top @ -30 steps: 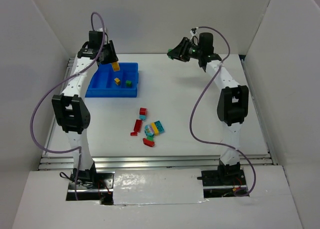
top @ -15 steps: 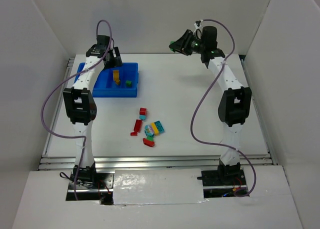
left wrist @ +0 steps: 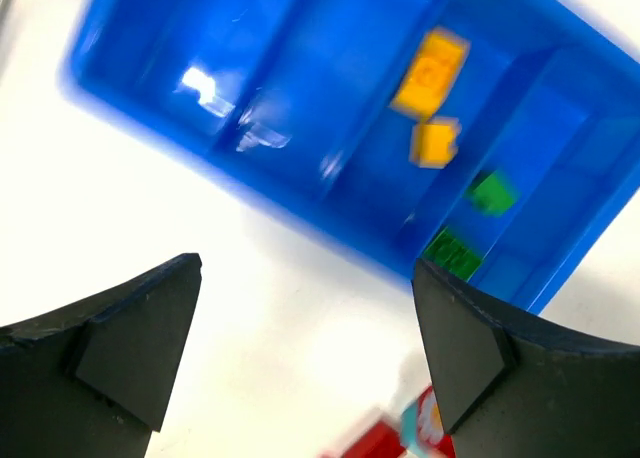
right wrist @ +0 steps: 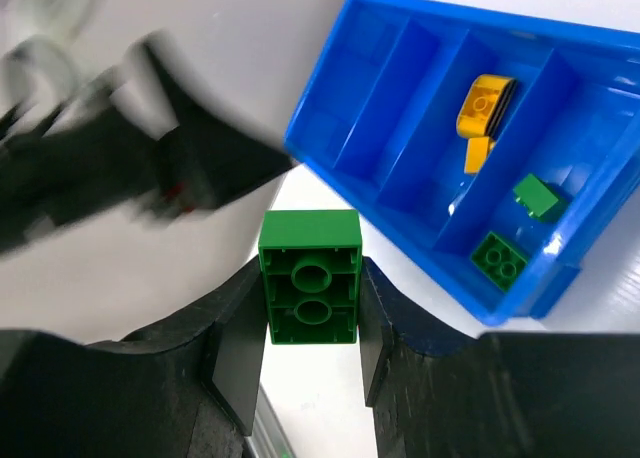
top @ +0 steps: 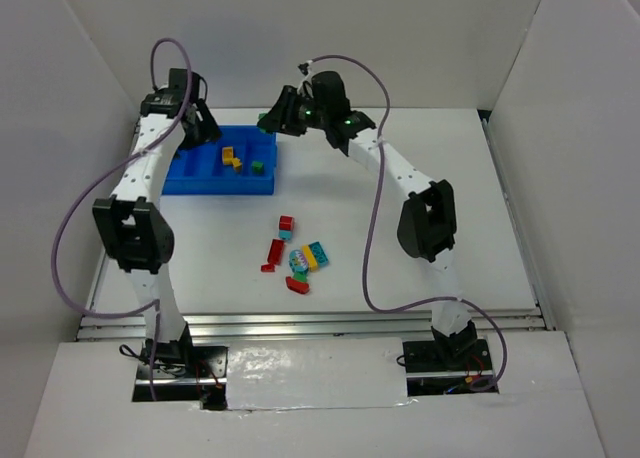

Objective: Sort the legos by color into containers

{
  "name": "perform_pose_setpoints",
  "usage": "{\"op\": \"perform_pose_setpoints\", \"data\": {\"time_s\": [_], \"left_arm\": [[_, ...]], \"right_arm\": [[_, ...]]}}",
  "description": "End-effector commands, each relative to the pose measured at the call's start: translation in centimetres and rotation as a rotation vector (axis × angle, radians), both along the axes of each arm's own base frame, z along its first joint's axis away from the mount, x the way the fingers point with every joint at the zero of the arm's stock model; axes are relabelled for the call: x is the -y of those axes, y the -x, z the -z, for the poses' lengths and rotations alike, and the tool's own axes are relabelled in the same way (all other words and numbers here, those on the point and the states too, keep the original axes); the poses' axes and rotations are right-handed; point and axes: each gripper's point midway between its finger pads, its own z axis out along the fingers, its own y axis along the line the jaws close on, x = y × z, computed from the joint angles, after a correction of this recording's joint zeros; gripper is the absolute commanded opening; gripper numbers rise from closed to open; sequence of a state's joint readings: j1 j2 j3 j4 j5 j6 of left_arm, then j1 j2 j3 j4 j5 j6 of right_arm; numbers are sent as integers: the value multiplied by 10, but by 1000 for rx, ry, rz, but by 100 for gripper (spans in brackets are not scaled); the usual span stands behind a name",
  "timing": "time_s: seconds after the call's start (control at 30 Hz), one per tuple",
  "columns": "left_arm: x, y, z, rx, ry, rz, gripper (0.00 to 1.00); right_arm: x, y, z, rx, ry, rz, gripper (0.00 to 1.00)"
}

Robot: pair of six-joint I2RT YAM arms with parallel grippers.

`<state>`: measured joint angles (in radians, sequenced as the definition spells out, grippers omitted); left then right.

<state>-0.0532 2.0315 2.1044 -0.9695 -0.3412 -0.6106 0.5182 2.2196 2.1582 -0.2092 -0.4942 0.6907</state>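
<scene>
A small green plastic brick is clamped in the right hand just off the green-brick end of the bright blue divided plastic tray, the left hand being spread empty near its other end

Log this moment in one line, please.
left gripper open | right gripper shut on green lego | blue tray: yellow legos, green legos

Left wrist view: bright blue plastic tray motion-blurred, right corner cut off; red plastic bricks cut by bottom edge. Right wrist view: left arm smeared; green plastic brick flanks hidden by right fingers.
</scene>
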Motion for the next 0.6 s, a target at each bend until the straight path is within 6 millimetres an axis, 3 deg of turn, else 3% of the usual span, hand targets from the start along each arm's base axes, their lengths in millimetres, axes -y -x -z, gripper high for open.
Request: {"op": "perform_pose_setpoints", "data": {"time_s": [0.0,0.1,0.13,0.27,0.33,0.53,0.57], "left_arm": [[-17,63,-30,0,10,-115,99],[-6,91,-23,-3,64,-61,100],[-3,96,-23,-2,77,-36,99],[8,114,-25,-7,113,47,99],[11,116,-26,-4,112,85,99],[17,117,-22,-18,140,117,99],[19,115,-18,-24,148,122,99]], "right_arm": [[10,-37,7,-13,48,208,4],[-4,-43,24,-39,40,232,6],[-8,-46,35,-48,51,238,7],[-22,-48,47,-38,68,241,11],[-25,-50,60,-60,77,240,14],[-38,-41,67,-78,76,201,18],[-39,-40,66,-79,75,195,29]]}}
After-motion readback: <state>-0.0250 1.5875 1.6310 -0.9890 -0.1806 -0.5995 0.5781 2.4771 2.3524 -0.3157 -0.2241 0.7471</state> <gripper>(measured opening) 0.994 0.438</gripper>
